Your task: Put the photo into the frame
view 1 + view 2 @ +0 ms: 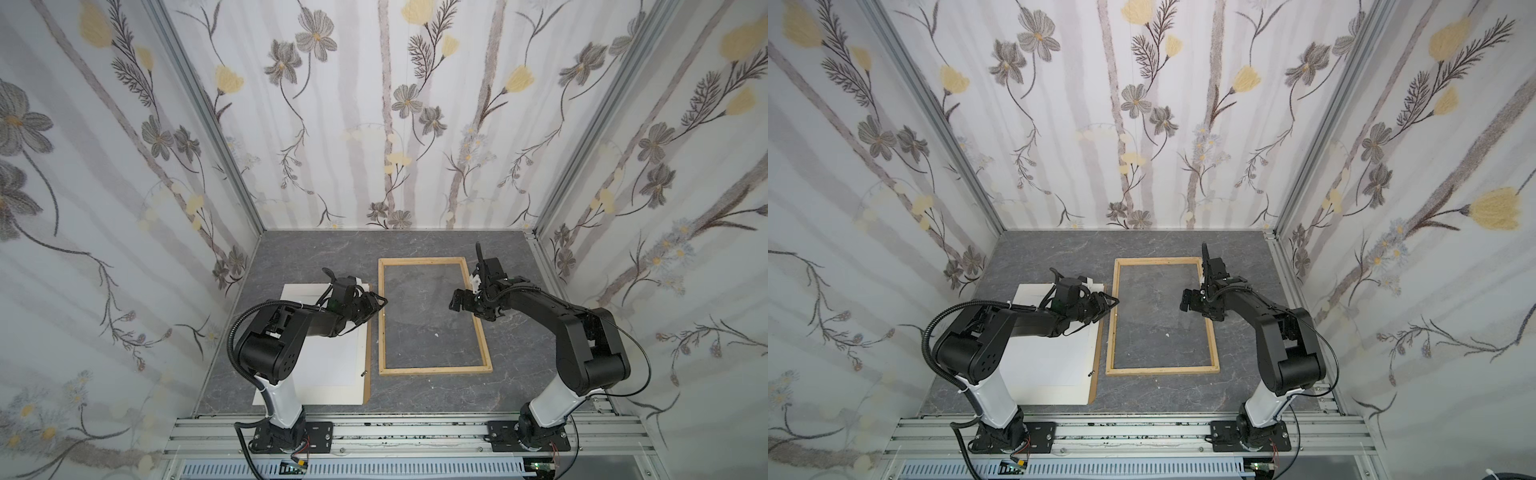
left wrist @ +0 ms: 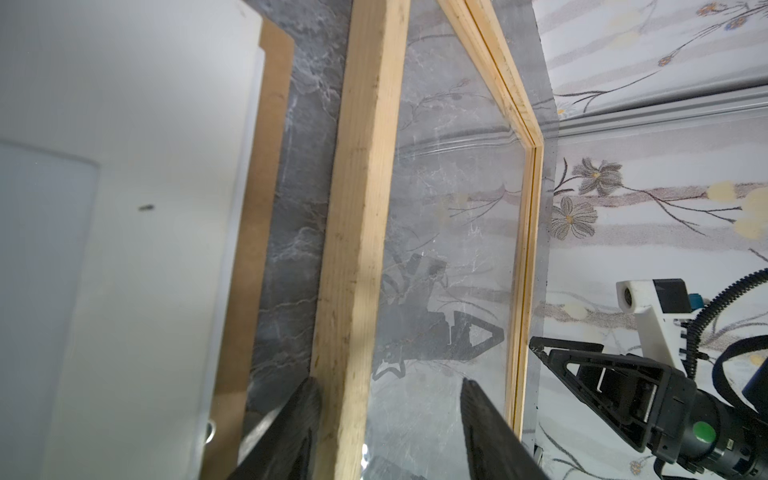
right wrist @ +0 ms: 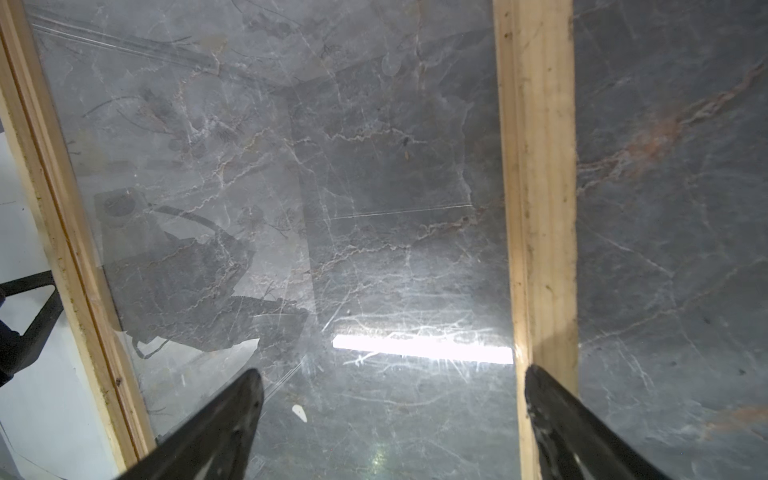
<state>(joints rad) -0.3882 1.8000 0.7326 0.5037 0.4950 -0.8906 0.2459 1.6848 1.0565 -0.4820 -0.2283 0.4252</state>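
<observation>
Grey marble tabletop (image 1: 316, 249): left arm (image 1: 291, 328) and right arm (image 1: 552, 316) bend inward over one wooden frame (image 1: 434, 370), centre; left gripper (image 1: 380, 305), right gripper (image 1: 454, 301) spread, empty; one white photo (image 1: 332, 357) lower left.

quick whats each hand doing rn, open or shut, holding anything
left hand: open over a side strip of the frame, holding nothing
right hand: open wide, holding nothing
</observation>
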